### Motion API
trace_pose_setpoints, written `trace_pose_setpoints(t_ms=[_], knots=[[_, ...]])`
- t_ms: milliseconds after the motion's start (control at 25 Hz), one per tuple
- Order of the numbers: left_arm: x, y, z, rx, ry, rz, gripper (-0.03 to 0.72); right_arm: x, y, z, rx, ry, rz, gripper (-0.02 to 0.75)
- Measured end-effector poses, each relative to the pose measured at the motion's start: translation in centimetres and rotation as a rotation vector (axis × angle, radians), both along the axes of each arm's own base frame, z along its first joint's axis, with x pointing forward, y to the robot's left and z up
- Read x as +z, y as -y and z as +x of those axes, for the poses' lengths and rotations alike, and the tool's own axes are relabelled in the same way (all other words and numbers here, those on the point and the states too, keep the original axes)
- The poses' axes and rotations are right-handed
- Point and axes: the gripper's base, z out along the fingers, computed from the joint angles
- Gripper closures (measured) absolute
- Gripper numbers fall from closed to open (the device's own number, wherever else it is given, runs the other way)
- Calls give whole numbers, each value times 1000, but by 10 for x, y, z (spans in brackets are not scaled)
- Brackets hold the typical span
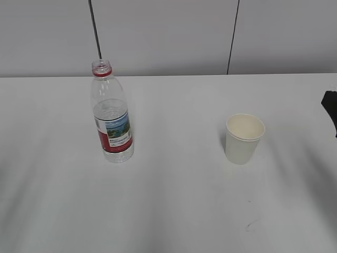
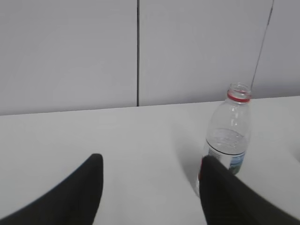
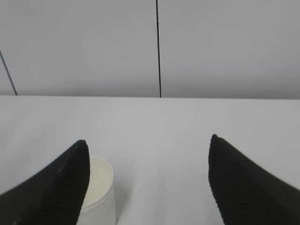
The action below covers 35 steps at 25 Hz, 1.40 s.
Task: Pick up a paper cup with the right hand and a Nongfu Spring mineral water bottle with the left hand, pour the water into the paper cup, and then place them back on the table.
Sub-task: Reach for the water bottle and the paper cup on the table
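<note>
The Nongfu Spring bottle (image 1: 112, 118) stands upright and uncapped on the white table (image 1: 174, 211), left of centre. The paper cup (image 1: 243, 138) stands upright right of centre and looks empty. My left gripper (image 2: 151, 161) is open and empty; the bottle (image 2: 228, 138) stands ahead of it, just beyond its right finger (image 2: 229, 197). My right gripper (image 3: 147, 140) is open and empty; the cup (image 3: 99, 192) stands partly behind its left finger (image 3: 56, 192). In the exterior view only a black bit of the right arm (image 1: 330, 108) shows at the right edge. The left arm is out of that view.
A grey panelled wall (image 1: 168, 37) rises behind the table's far edge. A small dark scuff mark (image 1: 250, 226) lies on the table in front of the cup.
</note>
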Motion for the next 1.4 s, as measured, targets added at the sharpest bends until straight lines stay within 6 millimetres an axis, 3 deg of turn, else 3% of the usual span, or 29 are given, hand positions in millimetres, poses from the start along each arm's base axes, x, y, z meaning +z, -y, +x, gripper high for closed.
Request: trace_pose_setpoints(t_ms=[320, 600, 760, 1040, 1200, 1400], knots=[[1, -5, 2, 57, 61, -40, 287, -1, -1, 6, 5, 44, 6, 156], [48, -6, 2, 71, 193, -53, 287, -15, -1, 12, 4, -27, 4, 156], [60, -6, 23, 79, 150, -51, 287, -26, -1, 17, 2, -83, 12, 156], [37, -8, 82, 168, 16, -29, 288, -44, -2, 25, 7, -137, 20, 156], [18, 9, 110, 130, -26, 27, 302, -52, -2, 30, 12, -128, 24, 156], [-3, 40, 132, 70, -46, 26, 314, -62, -3, 35, 17, -126, 29, 156]])
